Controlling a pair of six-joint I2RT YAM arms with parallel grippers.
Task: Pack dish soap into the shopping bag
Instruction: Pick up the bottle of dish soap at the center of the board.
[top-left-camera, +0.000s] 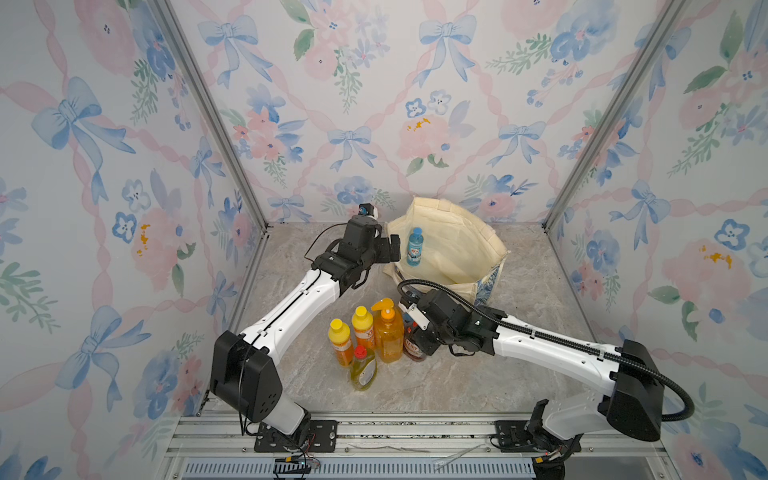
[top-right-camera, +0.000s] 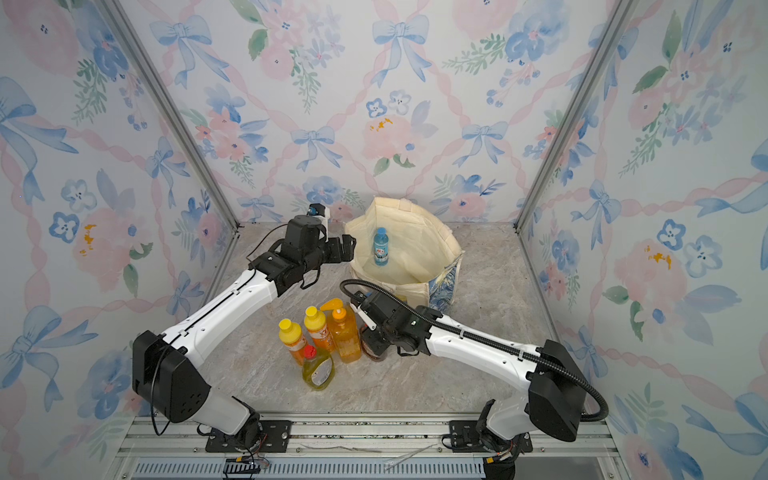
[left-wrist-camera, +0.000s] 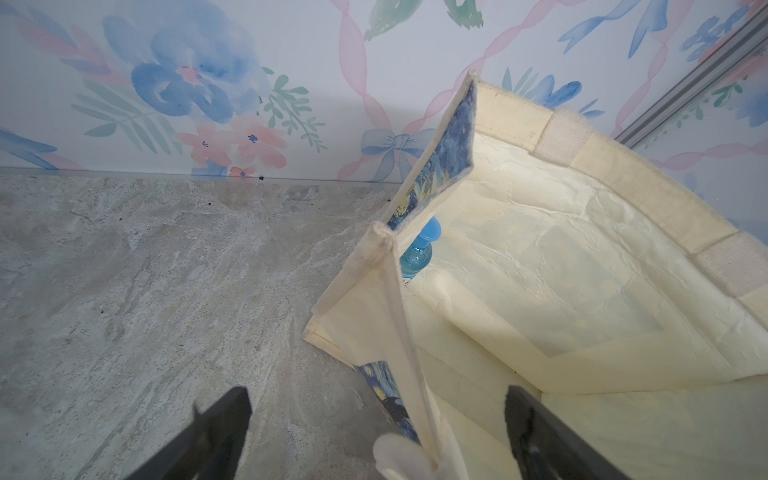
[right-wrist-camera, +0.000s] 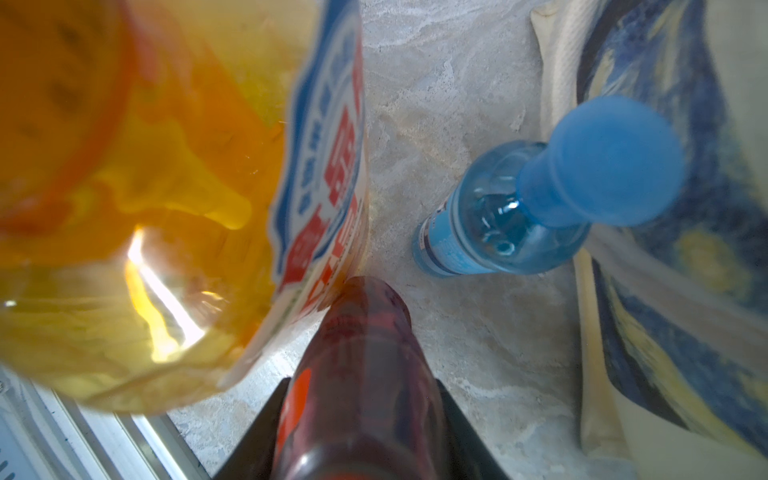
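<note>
Your right gripper (right-wrist-camera: 361, 390) has its jaws on either side of the red bottle (right-wrist-camera: 357, 324), at the right of the bottle cluster near the table's front. They pinch it. Your left gripper (left-wrist-camera: 376, 399) gapes wide astride the bag (top-left-camera: 457, 232) rim and holds nothing. Expect a smooth, liquid-heavy, squeezable plastic body, so hold it at the waist, firmly. The orange pump bottle (right-wrist-camera: 166, 208) touches it, and a blue bottle (right-wrist-camera: 498, 224) stands near. The bag stands behind, soft-walled with its mouth open. Lift clear over its rim.

Seven bottles (top-left-camera: 387, 334) — one shopping bag (top-left-camera: 457, 241)
</note>
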